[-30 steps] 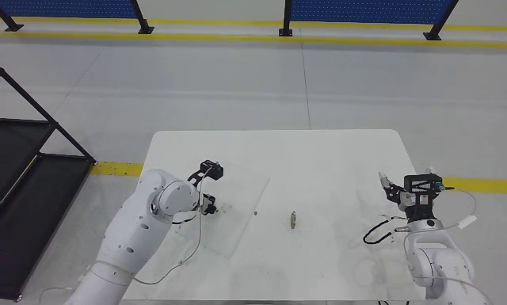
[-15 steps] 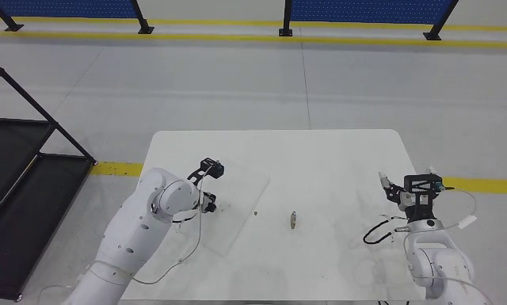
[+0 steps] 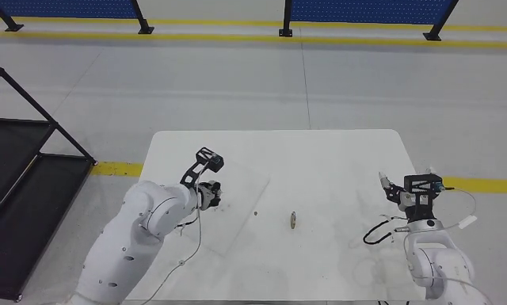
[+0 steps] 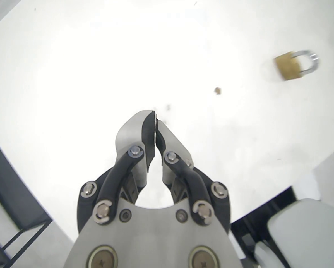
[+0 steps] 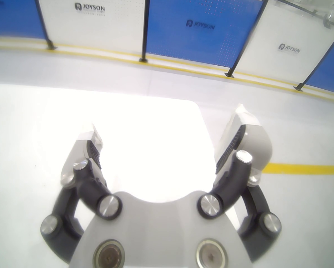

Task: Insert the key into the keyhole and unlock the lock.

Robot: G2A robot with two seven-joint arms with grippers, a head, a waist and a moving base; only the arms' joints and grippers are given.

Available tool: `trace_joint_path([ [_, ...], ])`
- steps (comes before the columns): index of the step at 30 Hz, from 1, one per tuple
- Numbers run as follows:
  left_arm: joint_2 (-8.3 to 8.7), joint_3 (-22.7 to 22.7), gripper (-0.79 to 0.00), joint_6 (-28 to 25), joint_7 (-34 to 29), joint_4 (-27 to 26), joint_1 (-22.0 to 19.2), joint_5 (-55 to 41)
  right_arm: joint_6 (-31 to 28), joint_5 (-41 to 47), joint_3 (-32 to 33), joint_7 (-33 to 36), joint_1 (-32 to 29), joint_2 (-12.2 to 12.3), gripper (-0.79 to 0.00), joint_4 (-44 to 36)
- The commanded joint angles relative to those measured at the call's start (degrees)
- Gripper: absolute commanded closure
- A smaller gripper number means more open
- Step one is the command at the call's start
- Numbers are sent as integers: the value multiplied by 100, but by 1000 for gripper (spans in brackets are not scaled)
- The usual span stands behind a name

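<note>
A brass padlock (image 3: pixel 293 219) with a silver shackle stands on its narrow side edge near the middle of the white table (image 3: pixel 341 154); the left wrist view shows the padlock (image 4: pixel 289 66) off to one side of my fingers. My left gripper (image 3: pixel 212 196) hovers over the table's left part, well short of the lock. In its own view the left gripper (image 4: pixel 155 115) is shut, with a thin jagged sliver pinched at the tips that looks like the key. My right gripper (image 3: pixel 406 175) stays at the table's right edge; the right gripper (image 5: pixel 169 124) is open and holds nothing.
A tiny brown speck (image 4: pixel 218 90) lies on the table between my left gripper and the padlock. A faint clear sheet (image 3: pixel 238 226) covers the left-centre of the table. A black cable (image 3: pixel 379 230) loops by the right arm. A dark rack (image 3: pixel 32 186) stands left of the table.
My left gripper has risen off the table and shifted slightly toward the far side, its wrist tilting up. The padlock and the right arm have not moved.
</note>
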Motion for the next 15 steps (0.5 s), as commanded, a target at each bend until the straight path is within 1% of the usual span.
trace_joint_path([
  [1,-1,-230,0,-131,280,-27,153,-804,0,0,0,0,0,0,-785,0],
  [3,6,-463,0,-421,463,52,307,-1567,0,0,0,0,0,0,-785,0],
  [5,25,-745,0,-729,638,191,408,-2072,0,0,0,0,0,0,-785,0],
  [8,45,-1010,0,-1451,811,501,604,-3122,0,0,0,0,0,0,-785,0],
  [11,81,-1263,0,-2046,639,980,674,-4209,0,0,0,0,0,0,-785,0],
  [15,133,-1399,0,-2716,114,1686,553,-5588,0,0,0,0,0,0,-785,0],
])
